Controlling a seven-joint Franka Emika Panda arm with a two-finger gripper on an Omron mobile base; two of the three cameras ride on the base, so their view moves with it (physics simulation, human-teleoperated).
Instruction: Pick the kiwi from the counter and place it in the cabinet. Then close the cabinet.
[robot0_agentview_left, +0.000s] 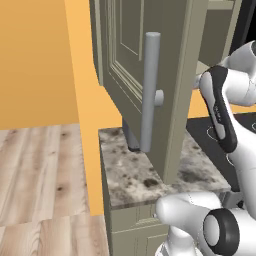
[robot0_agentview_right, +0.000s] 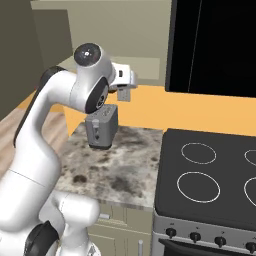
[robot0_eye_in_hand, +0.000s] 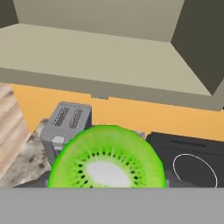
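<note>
The kiwi (robot0_eye_in_hand: 107, 159), a bright green cut face with a pale centre, sits right at the bottom of the hand view, held up well above the counter (robot0_eye_in_hand: 26, 164). My gripper (robot0_agentview_right: 124, 94) is shut on it; the fruit hides the fingertips. The cabinet (robot0_eye_in_hand: 100, 57) is open just ahead and above, its bare olive-grey shelf floor facing me. In the left base view the cabinet door (robot0_agentview_left: 175, 75) swings out wide toward the camera, and its long grey bar handle (robot0_agentview_left: 150, 90) stands upright. The door hides my hand there.
A grey toaster (robot0_agentview_right: 101, 127) stands on the granite counter (robot0_agentview_right: 120, 170) under the hand. The black stovetop (robot0_agentview_right: 210, 175) with ring marks lies to the right. An orange wall (robot0_agentview_right: 165, 107) runs behind, and wooden floor (robot0_agentview_left: 35, 170) lies left of the counter end.
</note>
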